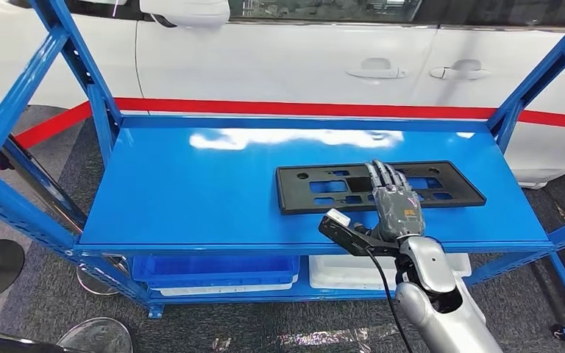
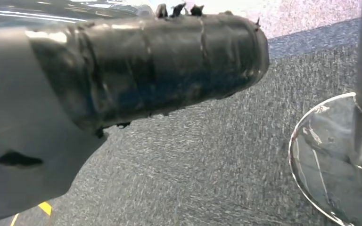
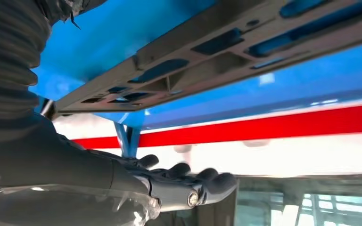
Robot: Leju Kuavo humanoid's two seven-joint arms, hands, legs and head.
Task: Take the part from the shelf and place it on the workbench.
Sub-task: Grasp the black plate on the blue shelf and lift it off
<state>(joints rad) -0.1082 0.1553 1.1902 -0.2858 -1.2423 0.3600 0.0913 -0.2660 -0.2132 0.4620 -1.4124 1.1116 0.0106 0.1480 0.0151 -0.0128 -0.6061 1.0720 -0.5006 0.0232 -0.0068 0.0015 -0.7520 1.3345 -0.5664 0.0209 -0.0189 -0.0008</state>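
Part (image 1: pixel 379 185): flat on shelf (image 1: pixel 191 184), at 3 o'clock. Right hand (image 1: pixel 396 200): above it, fingers apart, nothing held. Step: reach. Next, judged: lower and grip.

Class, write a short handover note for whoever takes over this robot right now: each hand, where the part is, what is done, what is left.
Right hand: open, fingers stretched above the black part, no grip.
Left hand: hangs low over grey carpet; whether it is open or closed cannot be told.
Part: lies flat on the blue shelf, towards its right side.
Done: the reach to the part.
Left: grip the part, lift it, carry it to the workbench and set it down.
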